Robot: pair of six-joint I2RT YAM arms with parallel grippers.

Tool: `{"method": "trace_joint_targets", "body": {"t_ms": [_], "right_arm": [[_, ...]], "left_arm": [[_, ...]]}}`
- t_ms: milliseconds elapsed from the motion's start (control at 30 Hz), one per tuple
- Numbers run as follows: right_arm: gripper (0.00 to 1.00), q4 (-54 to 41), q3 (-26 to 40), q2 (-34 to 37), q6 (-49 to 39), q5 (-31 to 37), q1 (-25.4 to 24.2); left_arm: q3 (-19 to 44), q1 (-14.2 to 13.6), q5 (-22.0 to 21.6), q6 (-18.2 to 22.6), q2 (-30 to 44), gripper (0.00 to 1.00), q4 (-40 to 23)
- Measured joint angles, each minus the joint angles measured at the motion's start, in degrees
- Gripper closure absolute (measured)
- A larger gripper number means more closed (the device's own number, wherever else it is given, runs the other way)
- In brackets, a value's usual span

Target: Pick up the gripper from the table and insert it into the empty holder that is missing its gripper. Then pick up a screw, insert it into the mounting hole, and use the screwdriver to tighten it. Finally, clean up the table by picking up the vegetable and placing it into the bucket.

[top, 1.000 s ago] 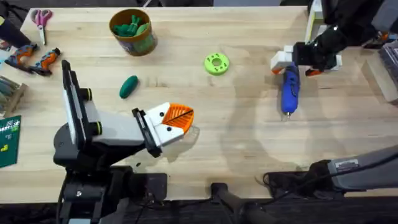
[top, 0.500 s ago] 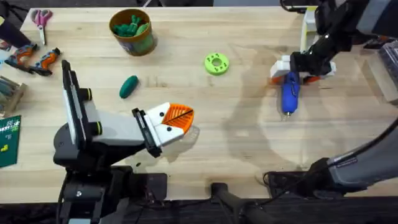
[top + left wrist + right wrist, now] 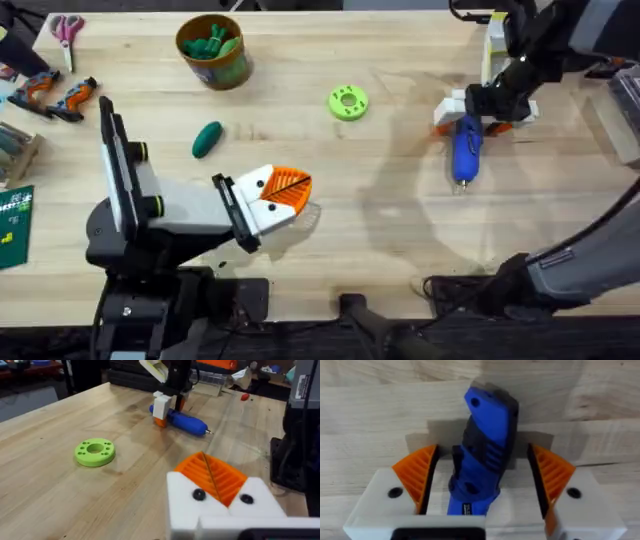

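Right wrist view puts your right gripper (image 3: 482,485) straddling the screwdriver (image 3: 482,450), its orange pads (image 3: 417,480) spread on either side of the blue body with a gap on each flank, so the jaws are open and nothing is held yet. From overhead the screwdriver (image 3: 465,147) lies on the table (image 3: 400,230) at the right, tip pointing toward you, with the right gripper (image 3: 487,105) over its back end. The body sits a little skewed between the pads, nearer one than the other; if you close like this, my guess is one pad touches first and rolls or swings the tool away, or you catch it too close to the end and it droops when lifted. Square up and centre first. Your left gripper (image 3: 285,200) rests low near the middle of the table; both orange pads show on it, meeting along a line, so its jaws are together. The vegetable (image 3: 206,139) lies loose at the left, well apart from the bucket (image 3: 214,52), and the green disc (image 3: 348,102) sits between the two arms; a wide sweep could knock either.
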Motion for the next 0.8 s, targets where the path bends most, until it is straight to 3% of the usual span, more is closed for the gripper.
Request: {"method": "trace_joint_targets", "body": {"t_ms": [433, 500, 667, 700, 800], "right_arm": [[0.041, 0.22, 0.00, 0.00, 5.40, 0.04, 0.00], [0.178, 0.40, 0.00, 0.01, 6.01, 0.09, 0.00], [0.877, 0.99, 0.00, 0.34, 7.22, 1.40, -0.14], [0.955, 1.15, 0.06, 0.53, 7.38, 1.53, -0.22], [0.974, 1.12, 0.11, 0.55, 7.67, 1.55, -0.22]], "left_arm": [[0.00, 0.00, 0.00, 0.02, 0.01, 0.997, 0.01], [0.00, 0.00, 0.00, 0.00, 0.00, 0.997, 0.00], [0.00, 0.00, 0.00, 0.00, 0.00, 0.997, 0.00], [0.00, 0.00, 0.00, 0.00, 0.00, 0.997, 0.00], [0.00, 0.00, 0.00, 0.00, 0.00, 0.997, 0.02]]}}
